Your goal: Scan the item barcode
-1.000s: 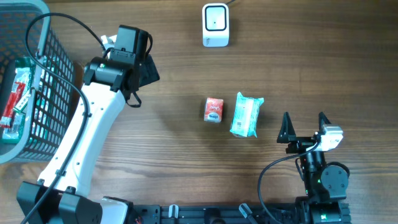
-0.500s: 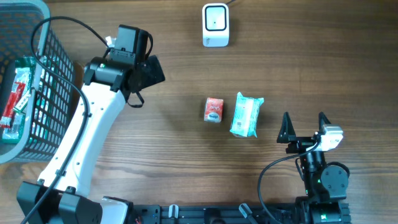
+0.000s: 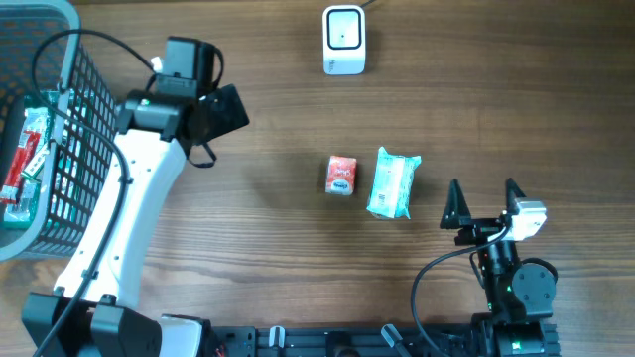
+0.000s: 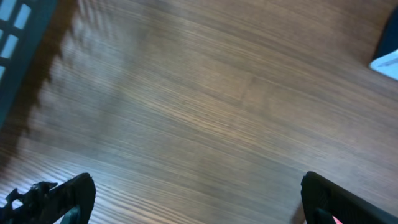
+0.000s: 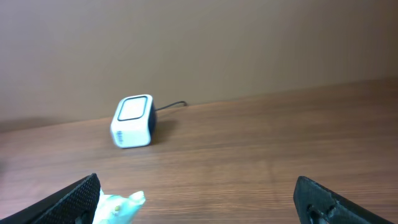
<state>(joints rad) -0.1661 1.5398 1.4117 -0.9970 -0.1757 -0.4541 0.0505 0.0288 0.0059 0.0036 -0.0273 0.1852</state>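
Note:
Two items lie mid-table: a small red box (image 3: 341, 175) and, to its right, a teal-and-white packet (image 3: 394, 183). The white barcode scanner (image 3: 343, 40) stands at the far edge, also in the right wrist view as a scanner (image 5: 132, 121). My left gripper (image 3: 226, 111) hovers open over bare wood, well left of the items; its wrist view shows the left gripper (image 4: 196, 205) with nothing between the fingers. My right gripper (image 3: 483, 203) rests open just right of the packet, whose tip (image 5: 118, 205) shows by the left finger of that right gripper (image 5: 199, 202).
A grey wire basket (image 3: 74, 119) holding several packaged goods stands at the far left, close to my left arm; its dark edge (image 4: 18, 37) shows in the left wrist view. The scanner's cable runs off the table's far edge.
My left arm has swung left and slightly farther back, toward the basket, with its gripper still open. The right arm and both items have not moved.

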